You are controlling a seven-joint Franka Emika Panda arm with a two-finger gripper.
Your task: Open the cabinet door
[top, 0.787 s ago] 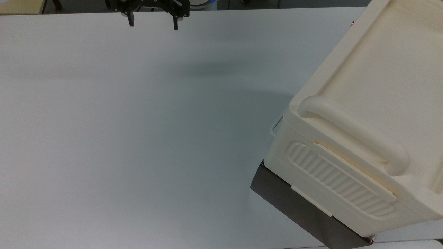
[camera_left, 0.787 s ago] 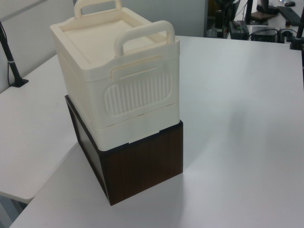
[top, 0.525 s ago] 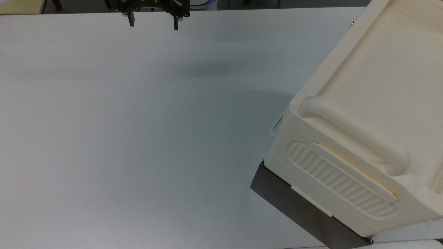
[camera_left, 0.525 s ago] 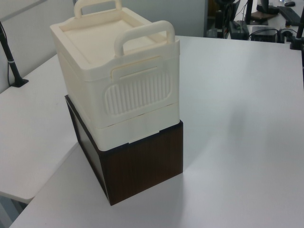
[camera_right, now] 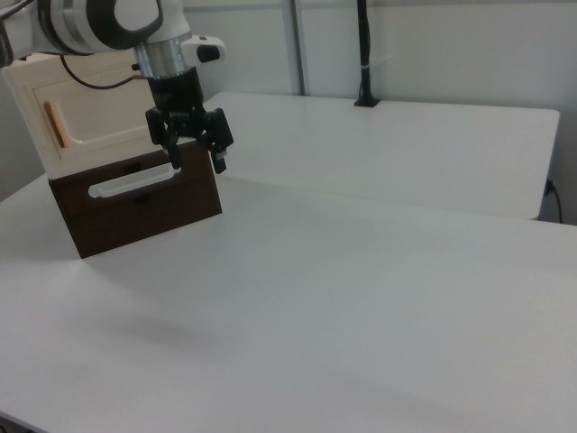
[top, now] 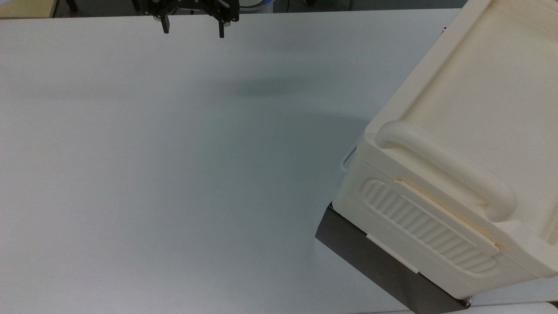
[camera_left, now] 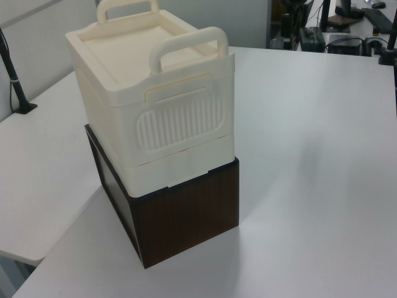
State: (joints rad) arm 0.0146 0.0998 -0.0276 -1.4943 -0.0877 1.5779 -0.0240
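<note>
The white table [top: 174,152] ran wide under an office backdrop of grey partitions and a black post clamped at the far edge in the right view. Across the last moments nothing had shifted: the gripper [top: 192,31] hung in the same spot at the top view's upper edge as it had a moment before, its two black fingers spread wide with nothing between them. In the right view the gripper [camera_right: 196,155] hovered well above the tabletop, fingertips pointing down.

The cream cabinet [camera_left: 152,105] sat on a dark brown wooden box [camera_left: 180,214], well apart from the tool, toward the top view's lower right. Behind the gripper in the right view stood the cabinet door [camera_right: 86,122], a flat cream panel with a recessed centre, apparently flush and shut, its copper-orange bar handle [camera_right: 51,124] at the panel's edge on the right view's left, beyond the tool. A white bar handle [camera_right: 135,180] on the brown box lay just left of the fingertips in that picture, though well behind them in depth.

The stillness suggested the reach toward the door had not yet begun. The whole task seemingly remained: travel to the copper handle, close on it, and swing the panel out.
</note>
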